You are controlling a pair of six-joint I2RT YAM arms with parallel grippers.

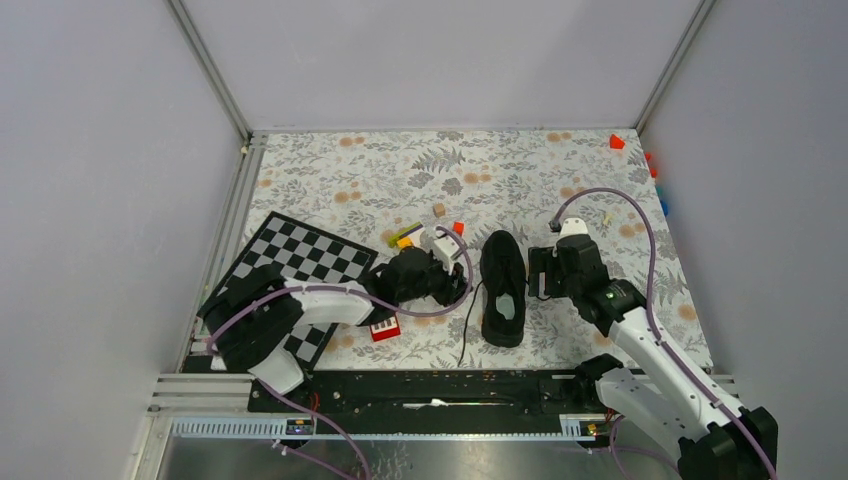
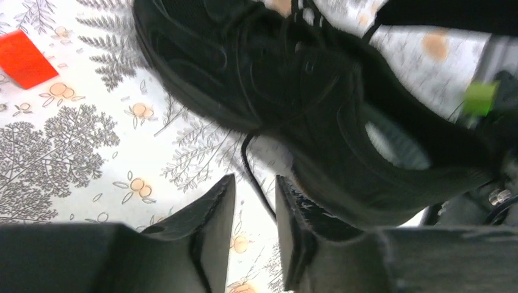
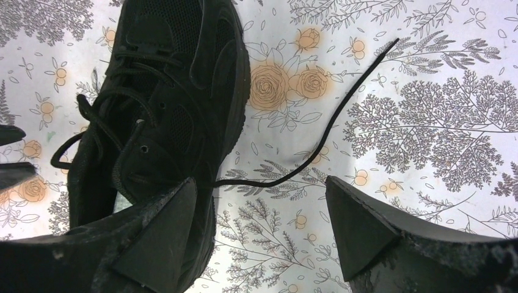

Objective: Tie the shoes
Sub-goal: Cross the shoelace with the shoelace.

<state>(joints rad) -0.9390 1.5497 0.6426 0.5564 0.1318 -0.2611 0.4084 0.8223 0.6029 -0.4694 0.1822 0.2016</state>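
The shoe (image 1: 502,268) is sitting upright on the floral-patterned desk (image 1: 330,180), near the middle. Its toe is pointing toward the far edge and its pale insole is showing at the heel end. The shoe is lying between the two grippers, one at each side.

The left gripper (image 2: 255,180) is sitting low, just beside the left side of the shoe. Its fingers (image 2: 214,226) are standing a narrow gap apart. A thin black lace (image 2: 247,160) is dropping from the side of the shoe and passing into that gap, close against one finger. The fingers are not pressing together on the lace, so no firm hold is showing. In the top view this lace is trailing over the desk toward the near edge.

The right gripper (image 3: 261,183) is hovering just beside the right side of the shoe with its jaws spread wide and nothing held. A second lace end (image 3: 342,104) is lying loose on the desk. It is running down over the side of the shoe, crossing the open space between the jaws and slanting away, touching neither finger.

To the left, a chessboard (image 1: 300,255) is lying under the left arm. A red toy keyboard (image 1: 385,329) is sitting just beside the board. Small coloured blocks (image 1: 405,240) are lying beyond the left gripper.
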